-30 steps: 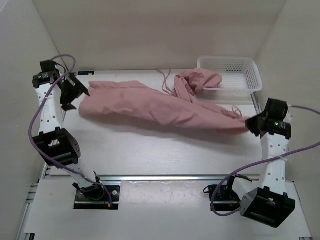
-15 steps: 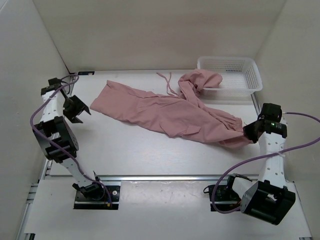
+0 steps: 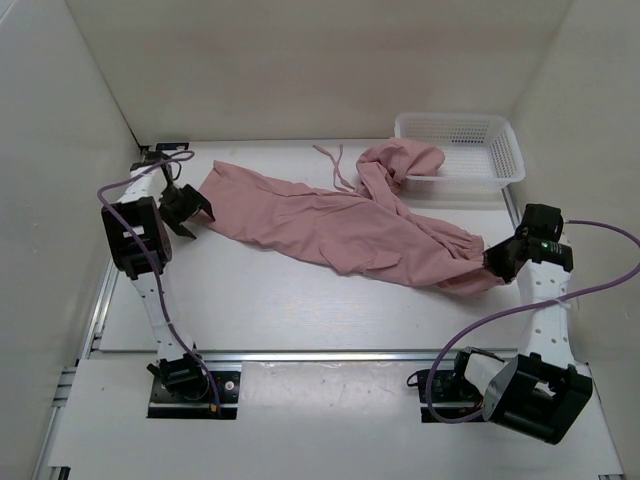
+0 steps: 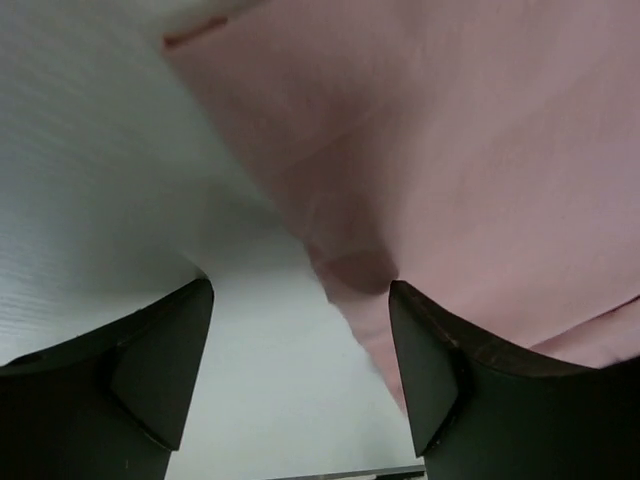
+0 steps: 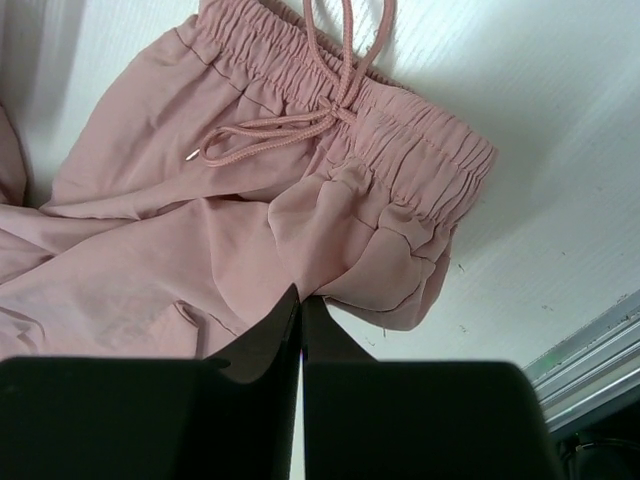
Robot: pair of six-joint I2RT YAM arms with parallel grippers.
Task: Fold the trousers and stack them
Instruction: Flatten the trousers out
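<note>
The dusty-pink trousers (image 3: 340,225) lie stretched across the table from back left to right, one part bunched against the basket. My right gripper (image 3: 492,262) is shut on a fold of the trousers (image 5: 200,240) just below the gathered waistband (image 5: 400,130) with its drawstring cord (image 5: 290,125). My left gripper (image 3: 190,212) is open and empty at the trousers' left end; the leg hem (image 4: 450,160) lies just ahead of its fingers (image 4: 430,370), over the bare table.
A white mesh basket (image 3: 480,140) stands at the back right, with trouser fabric draped over its left rim. Walls close in on the left, back and right. A metal rail (image 3: 320,355) runs along the near table edge.
The left gripper let go of the leg end, which dropped flat on the table, then moved back toward it. The right gripper lowered slightly, still holding the waistband end.
</note>
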